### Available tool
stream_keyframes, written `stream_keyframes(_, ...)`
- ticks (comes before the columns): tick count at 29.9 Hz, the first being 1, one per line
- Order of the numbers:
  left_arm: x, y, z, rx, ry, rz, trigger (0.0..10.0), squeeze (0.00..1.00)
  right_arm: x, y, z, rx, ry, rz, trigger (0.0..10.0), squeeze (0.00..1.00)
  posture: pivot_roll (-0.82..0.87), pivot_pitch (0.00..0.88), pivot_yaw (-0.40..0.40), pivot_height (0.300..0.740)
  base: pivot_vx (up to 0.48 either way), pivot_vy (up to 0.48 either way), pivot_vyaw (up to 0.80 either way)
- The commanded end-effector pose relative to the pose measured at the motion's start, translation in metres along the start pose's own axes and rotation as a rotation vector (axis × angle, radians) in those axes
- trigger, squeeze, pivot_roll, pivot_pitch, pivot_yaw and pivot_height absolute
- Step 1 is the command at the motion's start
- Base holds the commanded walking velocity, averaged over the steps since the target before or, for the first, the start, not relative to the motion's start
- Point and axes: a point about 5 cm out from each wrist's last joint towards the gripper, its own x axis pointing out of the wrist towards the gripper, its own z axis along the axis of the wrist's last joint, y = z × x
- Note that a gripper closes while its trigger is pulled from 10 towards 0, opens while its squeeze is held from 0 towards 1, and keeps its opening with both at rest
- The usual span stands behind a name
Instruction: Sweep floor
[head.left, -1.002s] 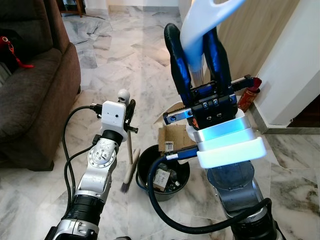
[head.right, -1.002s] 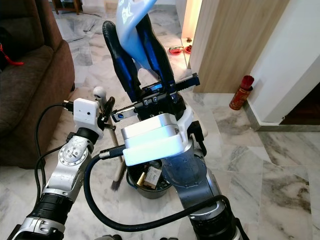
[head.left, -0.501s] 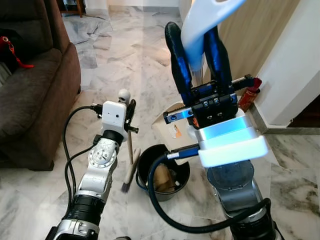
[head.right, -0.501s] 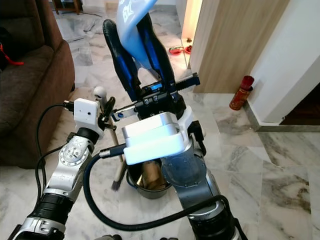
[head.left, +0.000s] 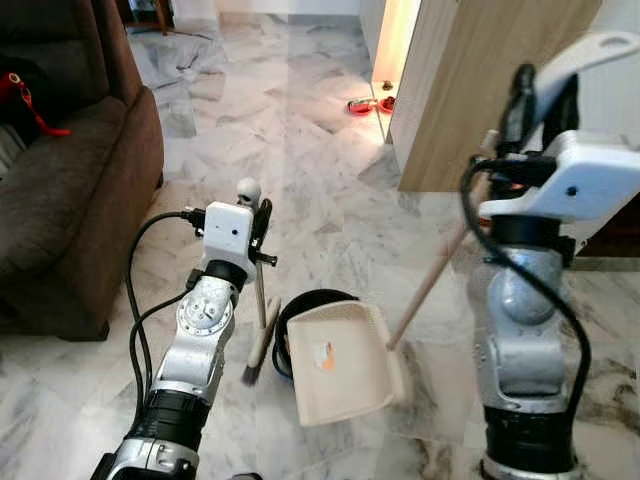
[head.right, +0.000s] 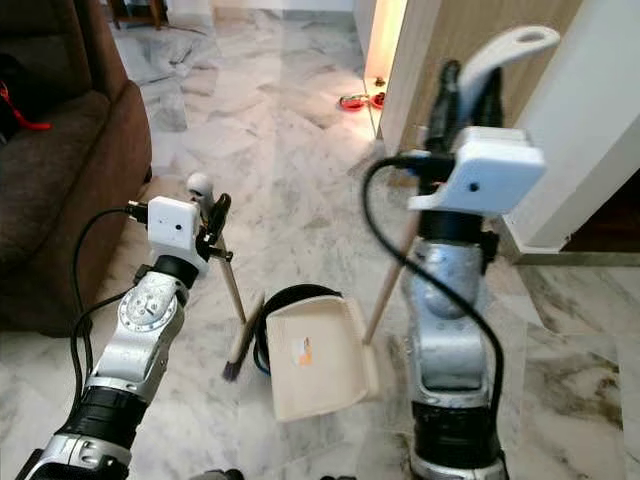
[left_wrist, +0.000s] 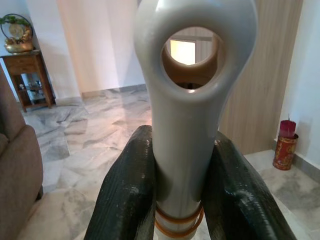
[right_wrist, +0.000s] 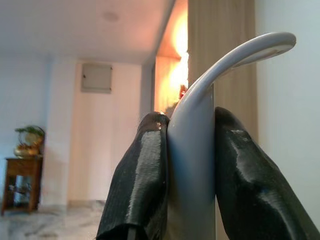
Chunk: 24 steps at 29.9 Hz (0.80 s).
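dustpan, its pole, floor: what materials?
Dustpan: cream, matte, moulded rim, probably plastic. Pole: pale tan, looks like wood, grain too small to confirm. Floor: glossy grey-veined tiles with reflections, marble or a marble-look tile.

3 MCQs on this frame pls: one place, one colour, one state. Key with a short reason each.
1. Where is the dustpan?
A. over the black bin
B. on the sofa
C. against the wall

2. What colour is the canister at the wall base?
A. red
B. green
C. white

3. What is the left claw doing?
A. open, empty
B. shut on the broom handle
C. resting on the floor

Key: 1 A, the pan covers part of the black bin; 2 A, it is red; 3 B, both fingers press the broom handle.
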Motion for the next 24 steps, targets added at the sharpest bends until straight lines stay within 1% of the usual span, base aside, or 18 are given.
stream_keyframes(1,0.003,-0.001,0.011,0.008,-0.064,-0.008,10.0,0.0,0.01,-0.01,0.013,-0.023,-0.071,-0.027,10.0,0.0,0.11,0.103,-0.059,0.74,0.0,0.0,0.0)
stream_keyframes(2,0.003,-0.001,0.011,0.009,-0.064,-0.009,10.0,0.0,0.013,-0.015,0.015,-0.03,-0.077,-0.04,10.0,0.0,0.11,0.103,-0.059,0.74,0.0,0.0,0.0)
stream_keyframes(3,0.003,-0.001,0.011,0.009,-0.064,-0.009,10.0,0.0,0.013,-0.015,0.015,-0.03,-0.077,-0.04,10.0,0.0,0.11,0.103,-0.059,0.74,0.0,0.0,0.0)
stream_keyframes(5,0.003,-0.001,0.011,0.008,-0.064,-0.009,10.0,0.0,0.016,-0.026,0.016,-0.06,-0.075,-0.069,10.0,0.0,0.11,0.106,-0.06,0.74,0.0,0.0,0.0)
stream_keyframes(6,0.003,-0.002,0.011,0.008,-0.062,-0.008,10.0,0.0,0.017,-0.031,0.013,-0.077,-0.059,-0.093,10.0,0.0,0.11,0.106,-0.06,0.74,0.0,0.0,0.0)
stream_keyframes(7,0.003,-0.002,0.011,0.009,-0.061,-0.008,10.0,0.0,0.017,-0.033,0.012,-0.083,-0.051,-0.103,10.0,0.0,0.11,0.106,-0.06,0.74,0.0,0.0,0.0)
stream_keyframes(9,0.003,-0.002,0.01,0.014,-0.057,-0.008,10.0,0.0,0.015,-0.038,0.007,-0.074,-0.019,-0.132,10.0,0.0,0.11,0.11,-0.059,0.74,0.0,0.0,0.0)
stream_keyframes(11,0.003,-0.002,0.01,0.015,-0.056,-0.007,10.0,0.0,0.015,-0.039,0.006,-0.071,-0.013,-0.136,10.0,0.0,0.11,0.11,-0.059,0.74,0.0,0.0,0.0)
stream_keyframes(14,0.003,-0.002,0.011,0.015,-0.056,-0.005,10.0,0.0,0.012,-0.044,0.001,-0.055,0.024,-0.178,10.0,0.0,0.11,0.115,-0.059,0.74,0.0,0.0,0.0)
stream_keyframes(15,0.002,-0.002,0.01,0.019,-0.054,-0.002,10.0,0.0,0.011,-0.046,-0.003,-0.039,0.051,-0.2,10.0,0.0,0.11,0.114,-0.059,0.74,0.0,0.0,0.0)
stream_keyframes(17,0.003,-0.002,0.01,0.022,-0.052,0.002,10.0,0.0,0.01,-0.047,-0.006,-0.022,0.07,-0.213,10.0,0.0,0.11,0.12,-0.06,0.74,0.0,0.0,0.0)
stream_keyframes(24,0.003,-0.001,0.01,0.027,-0.053,0.008,10.0,0.0,0.011,-0.042,-0.009,0.0,0.09,-0.196,10.0,0.0,0.11,0.124,-0.061,0.74,0.0,0.0,0.0)
